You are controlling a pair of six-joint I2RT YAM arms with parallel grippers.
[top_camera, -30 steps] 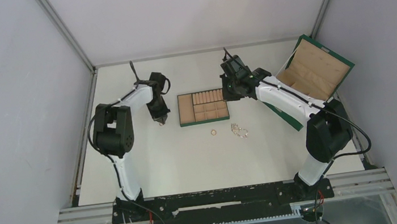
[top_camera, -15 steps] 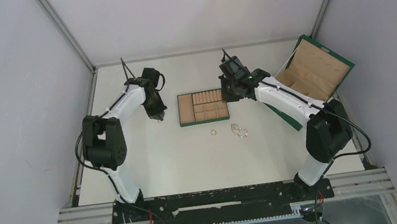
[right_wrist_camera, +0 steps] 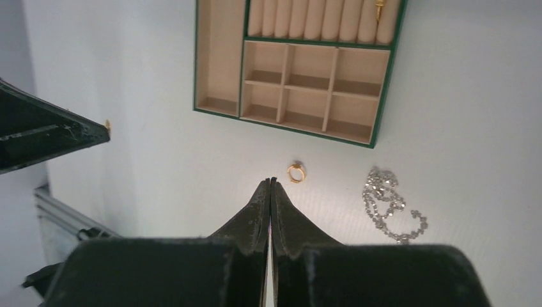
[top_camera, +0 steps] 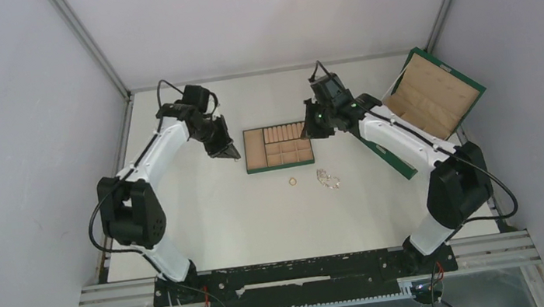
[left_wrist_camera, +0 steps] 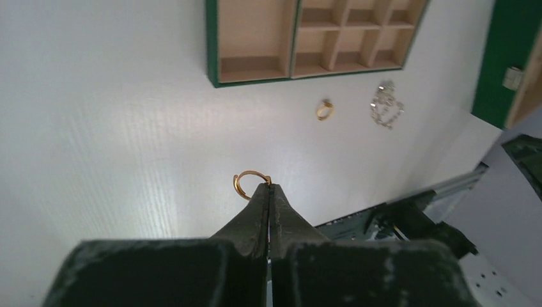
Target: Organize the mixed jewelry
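My left gripper [left_wrist_camera: 269, 187] is shut on a thin gold ring [left_wrist_camera: 246, 182] and holds it above the white table, just left of the tan tray [top_camera: 278, 167]; in the top view it is at the tray's left edge [top_camera: 231, 154]. A second gold ring [top_camera: 293, 181] lies on the table in front of the tray. A silvery chain tangle [top_camera: 327, 179] lies right of that ring. My right gripper [right_wrist_camera: 269, 181] is shut and empty, hovering over the tray's right edge. The ring [right_wrist_camera: 296, 171] and chain [right_wrist_camera: 390, 208] lie below it.
The tray has a green rim [right_wrist_camera: 281, 127], a long slot, several small cells and a roll row with a small gold piece [right_wrist_camera: 378, 9] in it. A large green box with tan lining [top_camera: 434, 94] stands open at the right. Walls enclose the table.
My left arm has swung so that its gripper moved right, closer to the tray's left edge, with the ring in it. The right wrist shifted slightly right. The ring and chain on the table stayed put.
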